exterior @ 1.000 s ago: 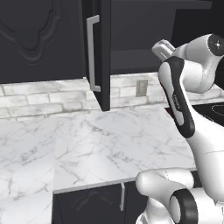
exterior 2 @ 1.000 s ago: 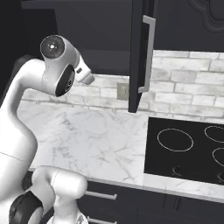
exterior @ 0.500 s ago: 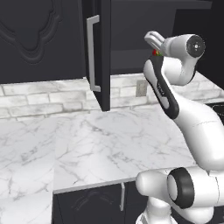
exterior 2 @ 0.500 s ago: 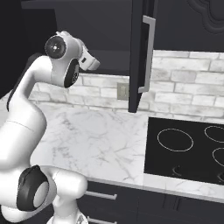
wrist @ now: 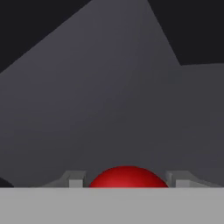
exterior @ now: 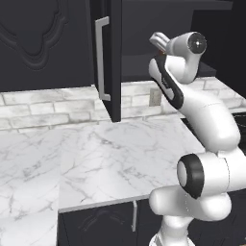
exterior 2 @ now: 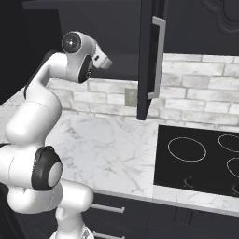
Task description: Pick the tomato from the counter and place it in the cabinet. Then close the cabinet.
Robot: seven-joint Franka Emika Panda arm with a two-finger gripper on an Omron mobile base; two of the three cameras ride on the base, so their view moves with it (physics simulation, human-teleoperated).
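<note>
Gripper pinching tomato, raised at the open cabinet, facing its dark inside; both doors stand ajar above counter; cooktop to the right

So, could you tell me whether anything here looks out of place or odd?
Nothing stands out. The cabinet doors hang open, and the gripper holds the tomato up by the dark shelf. The counter looks tidy.

The cabinet hung above the counter, both doors swung outward. The gripper sat raised at the cabinet opening — the tomato between its fingers — with the cooktop on the counter's right.
</note>
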